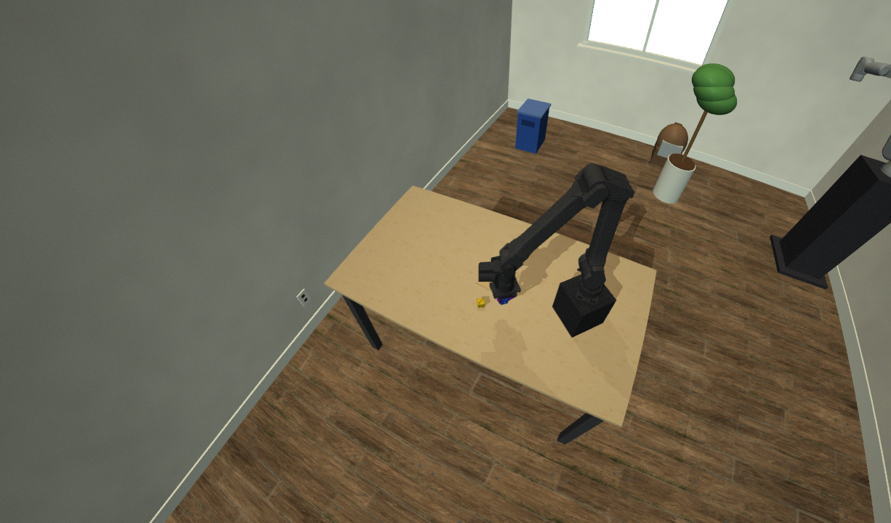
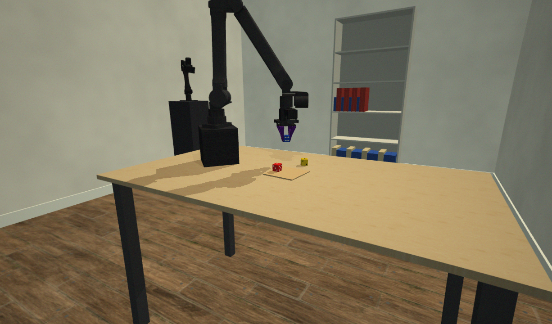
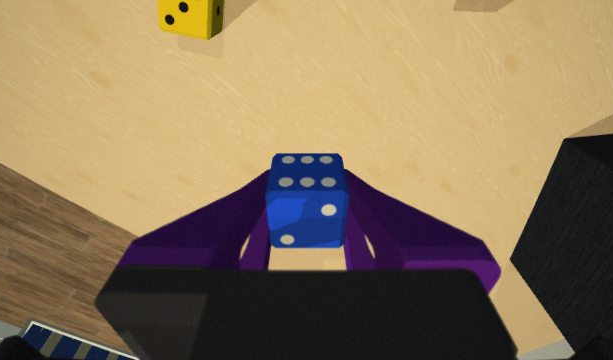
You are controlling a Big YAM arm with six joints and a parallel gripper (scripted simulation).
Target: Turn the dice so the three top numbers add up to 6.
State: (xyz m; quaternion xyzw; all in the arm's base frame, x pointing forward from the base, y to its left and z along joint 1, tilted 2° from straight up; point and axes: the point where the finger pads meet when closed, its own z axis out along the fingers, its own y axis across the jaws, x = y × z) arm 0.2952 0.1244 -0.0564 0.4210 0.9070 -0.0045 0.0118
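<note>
The hand (image 2: 286,138) is gripping the blue die (image 3: 307,201) between its purple fingers, hanging well above the bench (image 2: 350,201). The red die (image 2: 277,166) is sitting on the mat (image 2: 289,173); the yellow die (image 2: 304,161) is lying just beyond its far edge.

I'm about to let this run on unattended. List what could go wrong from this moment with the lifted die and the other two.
1. The gripper holds the blue die high above the table; released from there, it would likely bounce and land off the mat.
2. The yellow die appears to sit beyond the mat's edge, so it may need moving.
3. Setting the blue die down near the red die could knock it.
</note>
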